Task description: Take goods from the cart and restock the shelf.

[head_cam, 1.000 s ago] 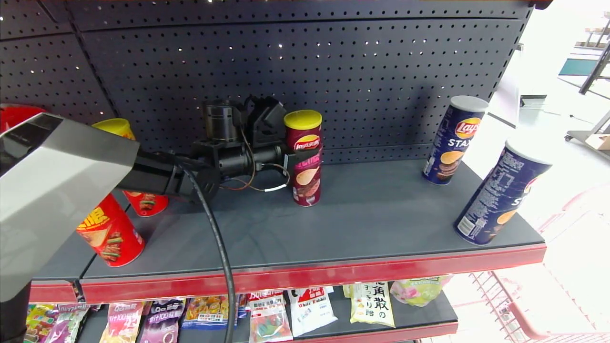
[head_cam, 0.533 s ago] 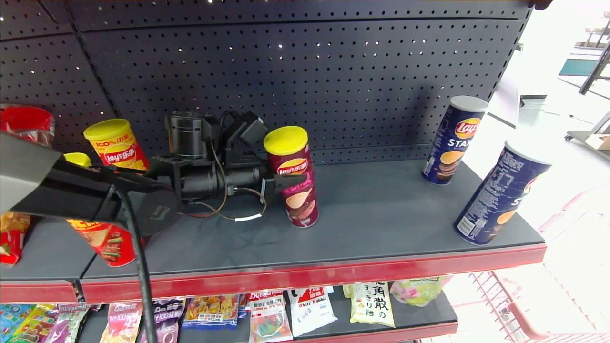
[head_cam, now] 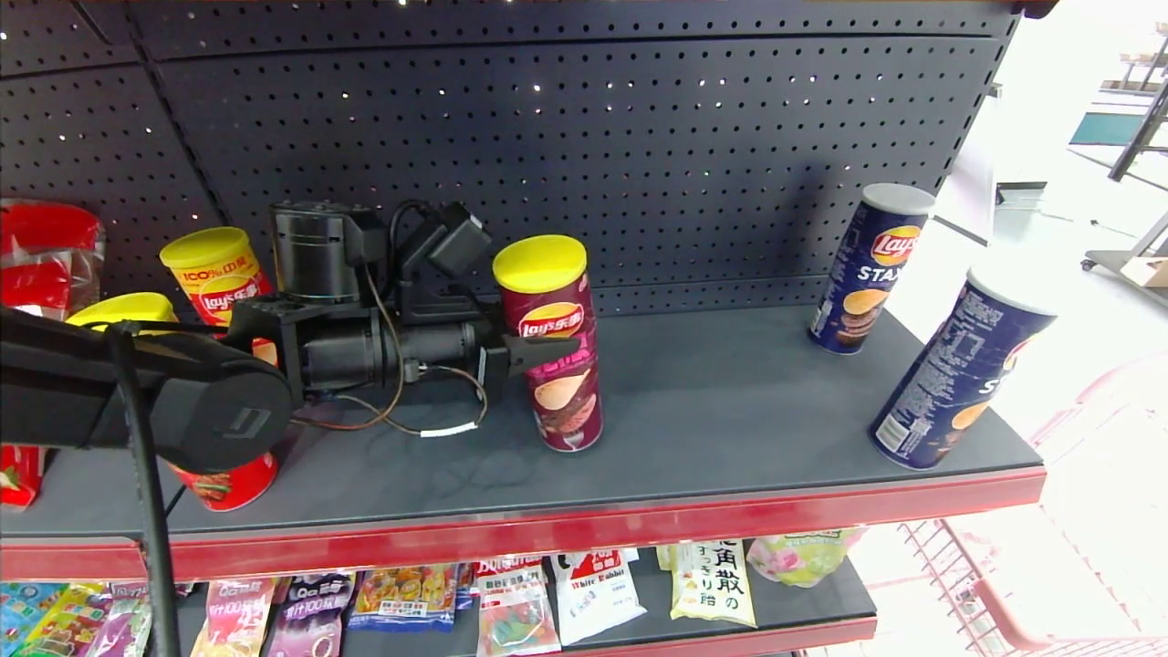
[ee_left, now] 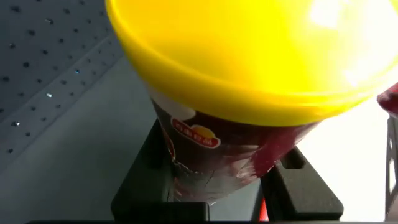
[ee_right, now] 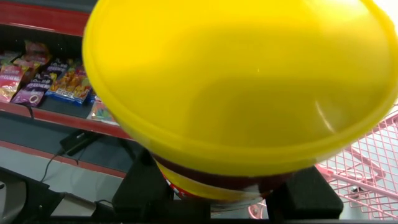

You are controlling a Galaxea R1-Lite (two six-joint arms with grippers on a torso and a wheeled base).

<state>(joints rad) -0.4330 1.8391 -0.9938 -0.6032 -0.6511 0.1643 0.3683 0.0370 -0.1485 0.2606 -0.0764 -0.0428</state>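
Note:
A maroon chip can point(head_cam: 557, 365) with a yellow lid stands slightly tilted on the dark shelf point(head_cam: 730, 401), left of its middle. My left gripper point(head_cam: 547, 349) comes in from the left and is shut on the can's body below the lid. In the left wrist view the same can point(ee_left: 249, 93) sits between the black fingers of the left gripper point(ee_left: 224, 186). In the right wrist view my right gripper point(ee_right: 224, 193) is shut on another yellow-lidded chip can point(ee_right: 242, 81) with a dark red body, above the floor and a lower shelf.
Two blue chip cans point(head_cam: 871, 269) point(head_cam: 958, 365) stand at the shelf's right end. A yellow can point(head_cam: 214, 269), a red can point(head_cam: 224, 479) and a red bag point(head_cam: 46, 255) crowd the left. Snack bags point(head_cam: 566, 593) fill the lower shelf. A red cart point(head_cam: 1004, 602) is at bottom right.
My left arm has drawn back to the left and toward the shelf's front, carrying the maroon can with it. The blue cans have not moved.

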